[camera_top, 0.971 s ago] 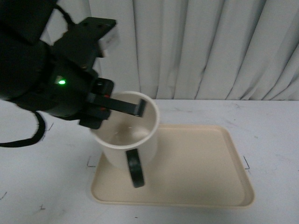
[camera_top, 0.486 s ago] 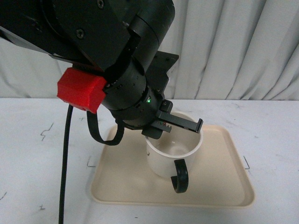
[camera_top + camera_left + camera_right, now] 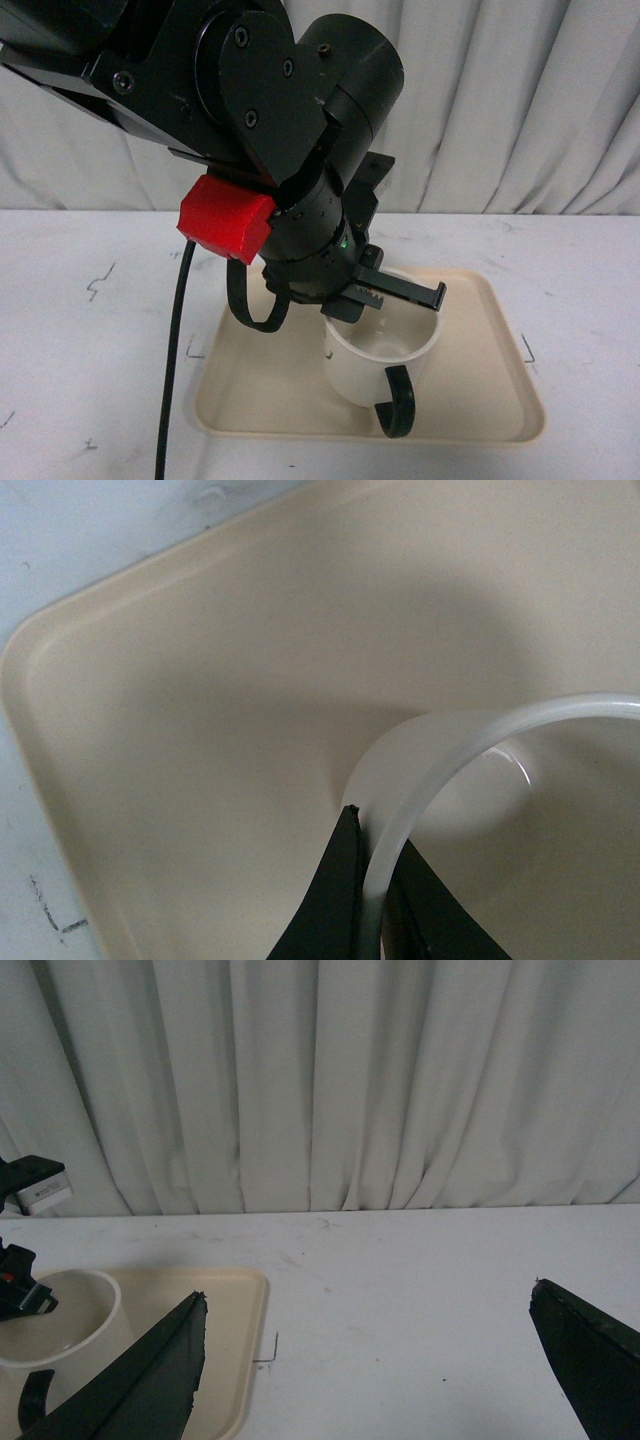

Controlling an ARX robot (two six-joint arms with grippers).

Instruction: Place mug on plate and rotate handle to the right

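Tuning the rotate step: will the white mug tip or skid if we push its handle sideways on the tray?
Probably rigid: the rim of the mug shows no flex where the left gripper pinches it. It looks empty and squat, so likely light yet hard to tip. On the smooth beige tray it may skid rather than spin when the handle is pushed.

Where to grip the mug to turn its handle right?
The rim, pinched from above, clear of the handle: the mug is upright, mouth open, handle toward the camera. The left hand grips it so.
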